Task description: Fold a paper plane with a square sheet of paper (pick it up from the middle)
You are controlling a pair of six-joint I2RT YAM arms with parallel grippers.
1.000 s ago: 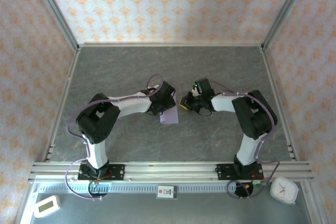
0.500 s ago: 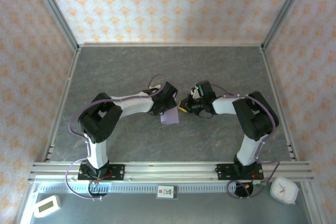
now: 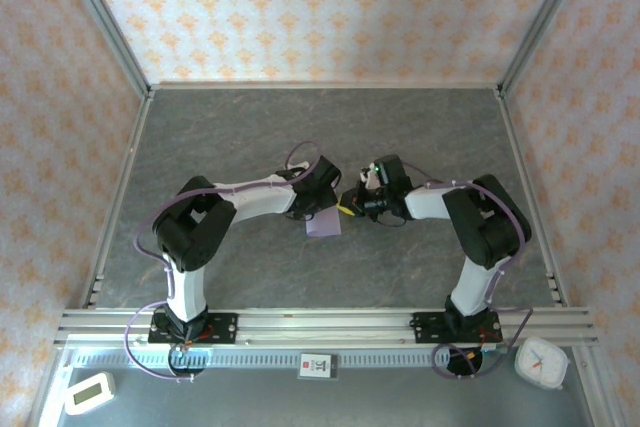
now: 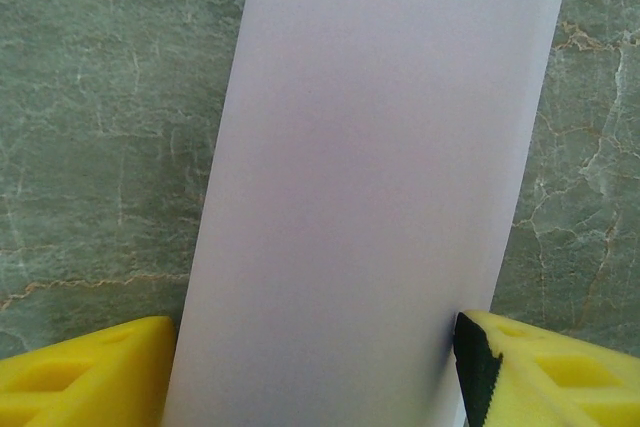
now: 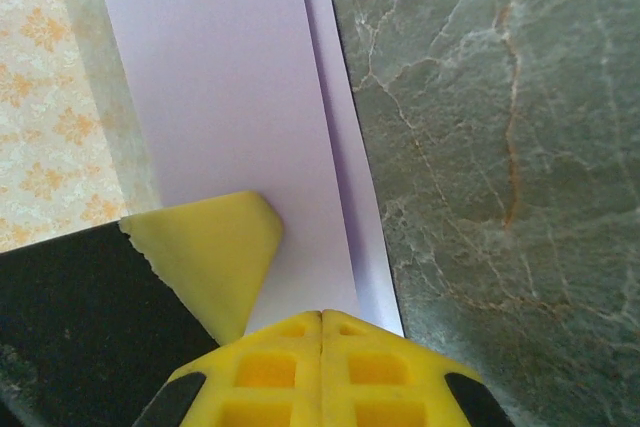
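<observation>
The square sheet of paper (image 3: 323, 225) is lavender and lies folded into a narrow layered strip at the middle of the table. In the left wrist view the paper (image 4: 370, 177) fills the gap between my yellow fingers, and my left gripper (image 4: 315, 372) stands open astride it. The left gripper (image 3: 320, 205) hovers over the strip's far end. My right gripper (image 3: 347, 203) comes in from the right. It (image 5: 322, 322) is shut, its tips at the paper's (image 5: 230, 77) stepped folded edge, beside a left finger (image 5: 210, 252). A pointed paper plane is out of view.
The grey marbled table (image 3: 300, 127) is walled by patterned panels and aluminium posts. Beyond the front rail sit a white clock (image 3: 541, 362), a small white device (image 3: 88, 392) and a label (image 3: 317, 365).
My right gripper has shifted slightly at the paper's edge, its jaws closing slightly further. The left arm has edged slightly right over the strip.
</observation>
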